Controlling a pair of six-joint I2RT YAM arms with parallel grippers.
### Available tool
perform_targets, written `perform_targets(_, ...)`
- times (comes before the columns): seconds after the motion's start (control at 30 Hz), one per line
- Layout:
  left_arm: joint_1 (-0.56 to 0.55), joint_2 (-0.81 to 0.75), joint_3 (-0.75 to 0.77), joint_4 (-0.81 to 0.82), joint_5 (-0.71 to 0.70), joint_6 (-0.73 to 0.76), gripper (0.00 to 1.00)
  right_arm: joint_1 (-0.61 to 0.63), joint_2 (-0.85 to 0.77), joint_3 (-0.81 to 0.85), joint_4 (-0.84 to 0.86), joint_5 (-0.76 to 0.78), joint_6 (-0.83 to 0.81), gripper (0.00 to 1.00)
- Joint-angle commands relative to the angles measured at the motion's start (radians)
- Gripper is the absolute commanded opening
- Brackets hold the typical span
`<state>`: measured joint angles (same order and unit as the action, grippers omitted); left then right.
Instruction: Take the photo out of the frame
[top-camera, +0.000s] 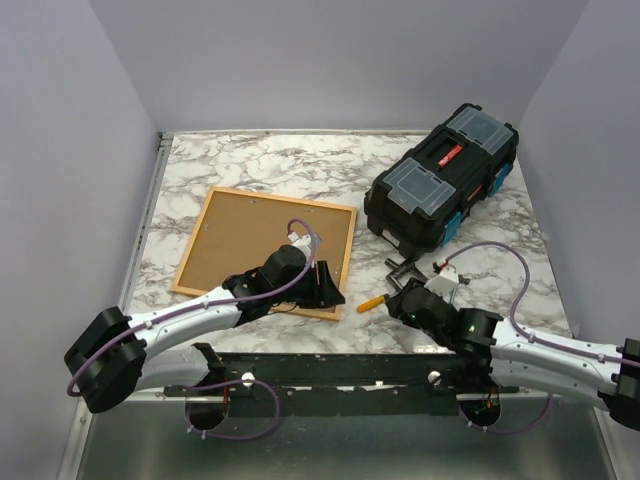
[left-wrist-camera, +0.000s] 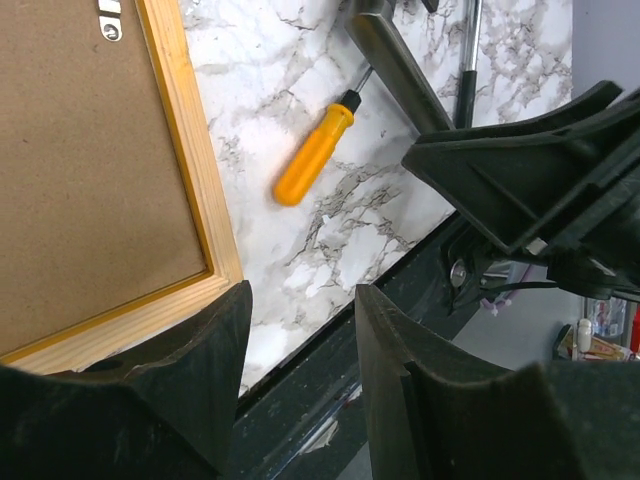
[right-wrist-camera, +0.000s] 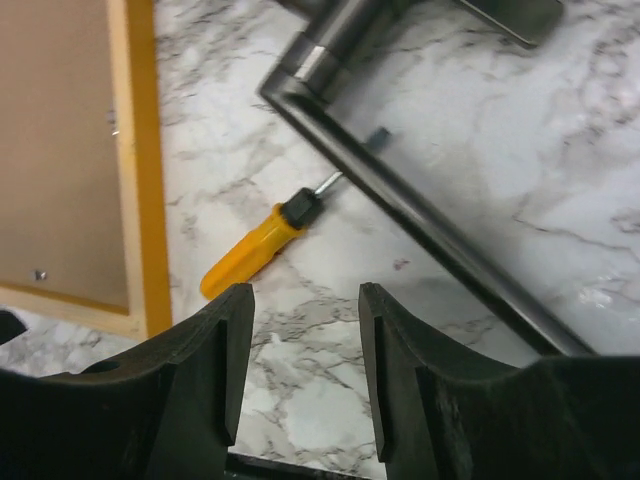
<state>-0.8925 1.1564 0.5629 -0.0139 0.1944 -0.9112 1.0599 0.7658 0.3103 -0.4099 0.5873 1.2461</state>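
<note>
Frame (top-camera: 285, 200) face down near the left edge of the counter (top-camera: 250, 160).
Left gripper (left-wrist-camera: 300, 312) released at its near right corner; right gripper (right-wrist-camera: 300, 300) released beside screwdriver (right-wrist-camera: 255, 250).

Frame (left-wrist-camera: 190, 150) back: pale raw wood, matt. Photo (left-wrist-camera: 90, 180) back inside it: brown matt board. Desk (left-wrist-camera: 280, 80): marble-look, smooth, slight sheen. Screwdriver (left-wrist-camera: 312, 152) beside frame: glossy orange plastic handle, metal shaft.

frame (top-camera: 285, 199) left; screwdriver (top-camera: 372, 302) right of it; toolbox (top-camera: 442, 180) behind right
</note>
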Motion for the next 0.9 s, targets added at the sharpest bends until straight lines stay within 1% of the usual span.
perform_targets(0.0, -0.003, -0.026, 0.003, -0.035, -0.037, 0.017, 0.48, -0.002, 0.055, 0.092, 0.082, -0.093, -0.219, 0.54)
perform_targets(0.1, -0.002, -0.024, 0.003, -0.034, -0.042, 0.013, 0.48, -0.003, 0.144, 0.151, 0.14, -0.109, -0.268, 0.54)
perform_targets(0.2, -0.002, -0.028, 0.006, -0.037, -0.041, 0.01, 0.48, -0.004, 0.243, 0.213, 0.142, -0.045, -0.257, 0.46)
perform_targets(0.33, -0.002, -0.053, 0.002, -0.058, -0.05, 0.009, 0.48, -0.031, 0.376, 0.316, 0.161, 0.009, -0.313, 0.44)
perform_targets(0.4, -0.003, -0.068, -0.002, -0.071, -0.058, 0.01, 0.48, -0.078, 0.437, 0.36, 0.168, -0.014, -0.347, 0.44)
perform_targets(0.5, -0.003, -0.092, -0.016, -0.081, -0.065, 0.008, 0.48, -0.163, 0.52, 0.41, 0.195, -0.093, -0.395, 0.44)
perform_targets(0.6, -0.002, -0.108, -0.029, -0.087, -0.071, 0.005, 0.48, -0.205, 0.606, 0.461, 0.204, -0.141, -0.444, 0.45)
perform_targets(0.7, -0.002, -0.125, -0.039, -0.09, -0.076, -0.003, 0.48, -0.219, 0.675, 0.481, 0.223, -0.177, -0.487, 0.49)
perform_targets(0.8, -0.002, -0.142, -0.044, -0.094, -0.085, -0.005, 0.48, -0.242, 0.73, 0.463, 0.284, -0.257, -0.571, 0.56)
perform_targets(0.87, -0.002, -0.15, -0.043, -0.101, -0.089, -0.002, 0.48, -0.242, 0.748, 0.442, 0.319, -0.275, -0.649, 0.61)
